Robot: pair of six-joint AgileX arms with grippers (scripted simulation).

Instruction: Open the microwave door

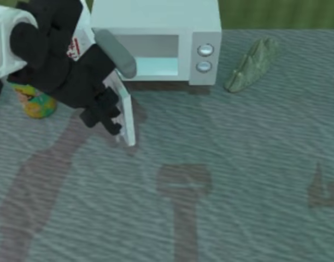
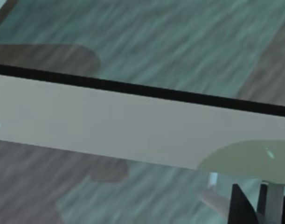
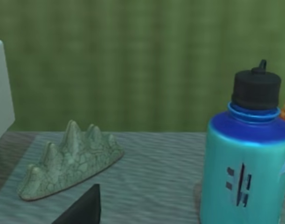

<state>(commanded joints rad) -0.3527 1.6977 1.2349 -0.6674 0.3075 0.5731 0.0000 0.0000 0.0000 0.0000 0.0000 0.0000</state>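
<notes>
The white microwave point(image 1: 156, 16) stands at the back of the table. The microwave door point(image 1: 128, 117) is swung out toward the table's front and left, so the light cavity point(image 1: 153, 57) shows. My left gripper point(image 1: 112, 123) sits against the door's outer part, near its free end. In the left wrist view the door point(image 2: 133, 126) is a wide pale band with a black edge. There the left gripper point(image 2: 254, 205) stands shut around a white post under a grey rounded handle point(image 2: 249, 158). My right gripper point(image 3: 86, 212) shows only in the right wrist view, far from the microwave.
The narrow panel with two silver knobs point(image 1: 205, 57) is on the microwave's right. A green ridged ceramic piece point(image 1: 251, 64) lies right of it. A blue bottle point(image 3: 247, 163) stands near the right gripper. A white carton point(image 1: 74, 46) and a yellow object point(image 1: 35, 101) sit under the left arm.
</notes>
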